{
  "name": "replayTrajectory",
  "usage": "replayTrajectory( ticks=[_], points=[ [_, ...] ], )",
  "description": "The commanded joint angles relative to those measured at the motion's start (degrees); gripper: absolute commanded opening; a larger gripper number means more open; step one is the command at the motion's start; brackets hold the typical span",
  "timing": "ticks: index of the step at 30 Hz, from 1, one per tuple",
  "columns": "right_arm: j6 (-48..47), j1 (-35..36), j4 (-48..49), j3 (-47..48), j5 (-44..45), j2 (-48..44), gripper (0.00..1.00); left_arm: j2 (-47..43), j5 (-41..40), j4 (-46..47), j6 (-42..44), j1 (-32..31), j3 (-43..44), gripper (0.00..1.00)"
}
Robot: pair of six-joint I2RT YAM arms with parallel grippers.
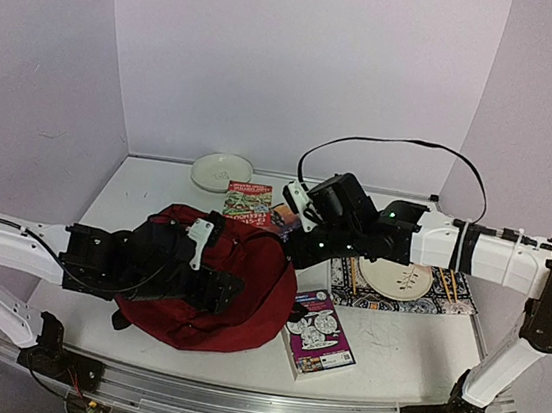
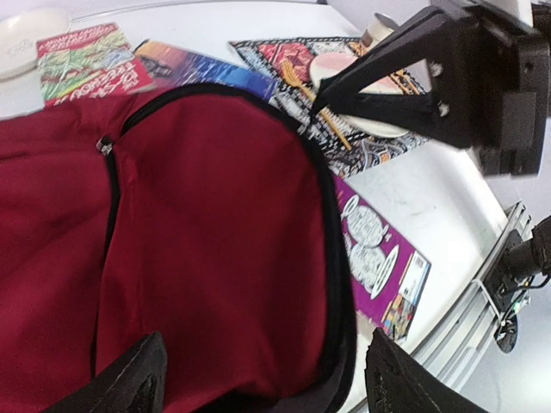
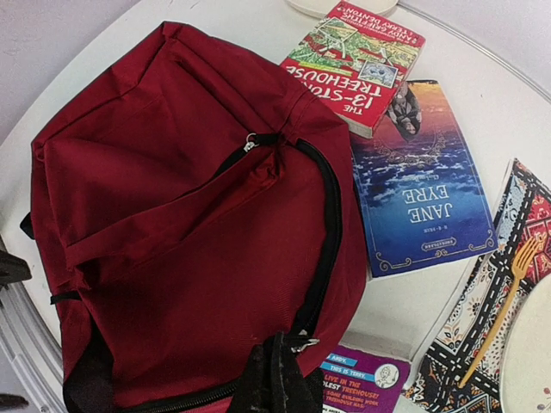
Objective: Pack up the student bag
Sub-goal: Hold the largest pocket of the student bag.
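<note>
A: White table, student bag lying flat left of centre, books just beside it. Grippers?
B: Left gripper spread wide over the red fabric. Right gripper closed at the zip edge; can't tell if it's pinching anything.

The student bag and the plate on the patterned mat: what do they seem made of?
The student bag looks like soft woven fabric, matte dark red; it sags and creases. The plate looks hard and smooth, cream-coloured, perhaps ceramic or plastic; I cannot tell which.
</note>
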Motion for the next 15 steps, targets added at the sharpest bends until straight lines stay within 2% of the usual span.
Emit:
replayTrajectory(
  ticks=[1, 8, 15],
  points=[
    [-0.1, 0.6, 0.9, -0.3, -0.5, -1.9, 0.00, 5.9, -1.6, 7.1, 2.7, 0.3, 5.7, 0.83],
    [-0.1, 0.5, 1.0, -0.3, -0.6, -2.4, 0.00, 14.8, 1.0, 16.1, 4.4, 3.1, 8.4, 0.84],
    [0.0, 0.6, 1.0, -0.4, -1.4, -2.4, 0.00, 23.5, 4.0, 20.2, 7.0, 4.4, 13.6, 0.83]
  ],
)
